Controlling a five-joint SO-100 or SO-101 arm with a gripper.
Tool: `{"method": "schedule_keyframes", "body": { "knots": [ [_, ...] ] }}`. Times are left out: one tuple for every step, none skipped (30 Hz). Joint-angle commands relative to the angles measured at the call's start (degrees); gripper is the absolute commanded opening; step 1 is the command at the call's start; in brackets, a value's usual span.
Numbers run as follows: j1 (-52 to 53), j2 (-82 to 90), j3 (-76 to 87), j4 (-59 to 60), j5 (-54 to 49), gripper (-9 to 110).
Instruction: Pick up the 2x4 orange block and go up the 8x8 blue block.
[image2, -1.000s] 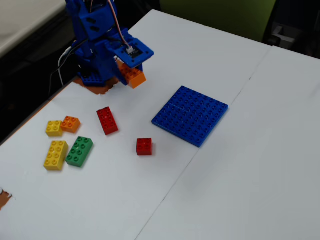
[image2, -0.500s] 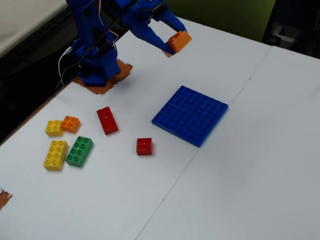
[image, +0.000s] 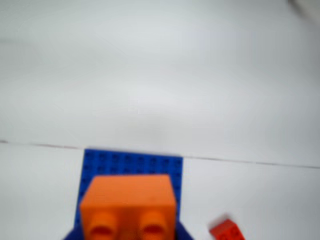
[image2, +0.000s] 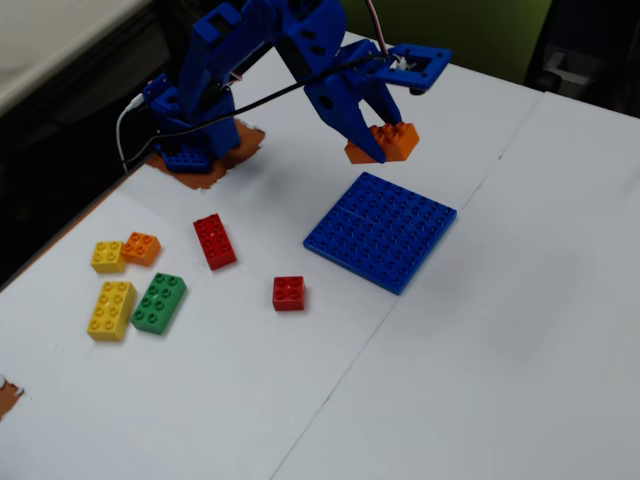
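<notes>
Orange block (image2: 385, 141) — clamped in gripper (image2: 375, 140).

Wrist cam close, facing down-forward; fixed cam high, oblique; both share 8x8 blue block (image: 132, 162) (image2: 382, 230).

Two orange bricks (image2: 384, 141) (image2: 141, 248), two red bricks (image2: 214, 241) (image2: 288, 293), two yellow bricks (image2: 111, 309) (image2: 108, 257), one green brick (image2: 159, 302), one blue baseplate (image2: 381, 230)
</notes>
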Motion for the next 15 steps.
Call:
{"method": "schedule_keyframes", "body": {
  "knots": [
    [0.26, 0.44, 3.43, -1.05, 0.26, 0],
    [0.26, -0.26, 3.52, -1.85, 1.41, 0],
    [0.18, -0.97, 3.6, -2.64, 2.55, 0],
    [0.0, -1.76, 3.69, -3.25, 3.34, 0],
    [-0.18, -2.64, 3.69, -3.52, 3.87, 0],
    [-0.35, -3.52, 3.69, -3.52, 3.87, 0],
    [-0.44, -4.48, 3.69, -3.52, 3.87, 0],
    [-0.44, -5.36, 3.69, -3.52, 3.6, 0],
    [-0.53, -6.24, 3.69, -3.52, 3.25, 0],
    [-0.53, -6.94, 3.69, -3.52, 2.99, 0],
    [-0.53, -7.56, 3.69, -3.34, 2.72, 0],
    [-0.44, -8.0, 3.69, -3.16, 2.64, 0],
    [-0.35, -8.26, 3.78, -2.72, 2.46, 0],
    [-0.35, -8.53, 3.78, -2.02, 2.29, 0],
    [-0.26, -8.79, 3.78, -1.23, 1.93, 0]
  ]
}}
